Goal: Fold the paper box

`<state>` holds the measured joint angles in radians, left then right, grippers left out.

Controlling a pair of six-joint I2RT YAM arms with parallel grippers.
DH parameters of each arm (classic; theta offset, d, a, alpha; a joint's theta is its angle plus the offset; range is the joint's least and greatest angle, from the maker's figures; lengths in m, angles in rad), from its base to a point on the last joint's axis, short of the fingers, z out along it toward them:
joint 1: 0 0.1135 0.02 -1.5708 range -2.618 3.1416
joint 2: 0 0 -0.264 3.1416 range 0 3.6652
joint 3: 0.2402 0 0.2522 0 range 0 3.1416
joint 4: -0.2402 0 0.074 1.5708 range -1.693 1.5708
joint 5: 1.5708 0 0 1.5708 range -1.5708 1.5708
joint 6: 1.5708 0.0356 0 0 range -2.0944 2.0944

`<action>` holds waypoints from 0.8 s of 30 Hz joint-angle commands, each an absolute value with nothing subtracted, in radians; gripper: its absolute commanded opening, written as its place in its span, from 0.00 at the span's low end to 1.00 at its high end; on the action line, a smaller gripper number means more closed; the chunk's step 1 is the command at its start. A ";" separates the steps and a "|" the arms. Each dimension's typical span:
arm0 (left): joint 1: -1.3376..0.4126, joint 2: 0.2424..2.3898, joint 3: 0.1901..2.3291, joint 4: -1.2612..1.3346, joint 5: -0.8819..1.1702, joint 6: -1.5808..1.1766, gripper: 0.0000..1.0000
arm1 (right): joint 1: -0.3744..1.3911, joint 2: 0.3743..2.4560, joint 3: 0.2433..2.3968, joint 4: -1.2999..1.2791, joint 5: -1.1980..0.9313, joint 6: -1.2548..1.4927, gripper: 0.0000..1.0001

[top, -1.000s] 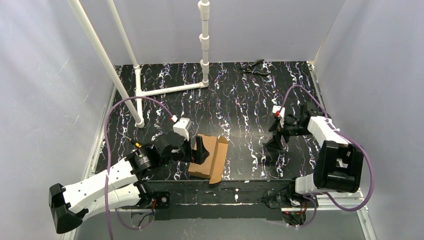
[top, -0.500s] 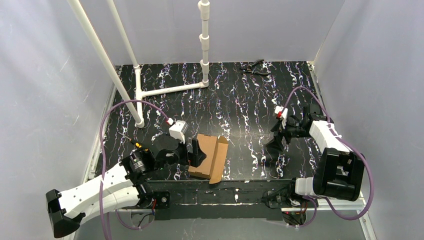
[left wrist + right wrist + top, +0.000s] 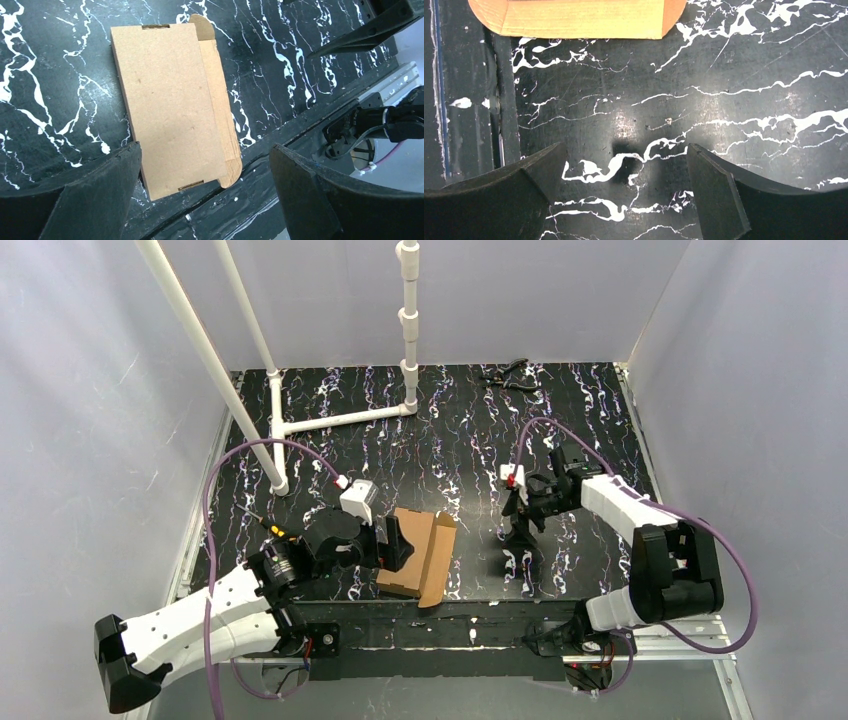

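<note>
- The paper box (image 3: 418, 552) is laid flat on the worktop (image 3: 470, 440), with its long axis running toward the near edge.
- It is found just ahead of the spread left tool (image 3: 393, 540).
- The spread right tool (image 3: 520, 540) is seen apart from it.

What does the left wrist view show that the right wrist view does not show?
Only the left wrist view: the whole top face of the paper box, plus cables beyond the near edge of the table. Only the right wrist view: close up, the table patch between the fingers of the right gripper. Both: the box, the black marbled table, and open jaws holding nothing.
</note>
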<state>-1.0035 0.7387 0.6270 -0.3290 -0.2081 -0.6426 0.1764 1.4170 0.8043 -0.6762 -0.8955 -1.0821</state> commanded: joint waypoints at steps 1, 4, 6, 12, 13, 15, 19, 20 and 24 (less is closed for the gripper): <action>-1.004 0.741 0.655 -0.360 -0.267 -0.661 0.98 | 0.238 1.447 0.863 -0.579 -0.830 -0.961 0.99; -1.003 0.827 0.727 -0.393 -0.254 -0.625 0.98 | 0.243 1.487 0.896 -0.559 -0.838 -0.899 0.98; -1.003 0.910 0.798 -0.452 -0.249 -0.588 0.98 | 0.244 1.514 0.907 -0.534 -0.872 -0.872 0.98; -1.004 1.042 0.871 -0.526 -0.273 -0.512 0.98 | 0.270 1.624 0.927 -0.341 -0.906 -0.670 0.91; -1.003 1.037 0.850 -0.495 -0.270 -0.495 0.98 | 0.279 1.638 0.926 -0.310 -0.915 -0.633 0.88; -1.004 1.023 0.804 -0.417 -0.266 -0.465 0.98 | 0.302 1.663 0.918 -0.236 -0.919 -0.560 0.85; -0.971 1.063 0.774 -0.351 -0.266 -0.477 0.98 | 0.367 1.713 0.901 -0.072 -0.944 -0.412 0.80; -0.966 1.079 0.774 -0.342 -0.263 -0.488 0.98 | 0.380 1.729 0.901 -0.036 -0.936 -0.376 0.79; -0.963 1.132 0.752 -0.276 -0.265 -0.530 0.98 | 0.400 1.781 0.921 -0.009 -0.933 -0.350 0.74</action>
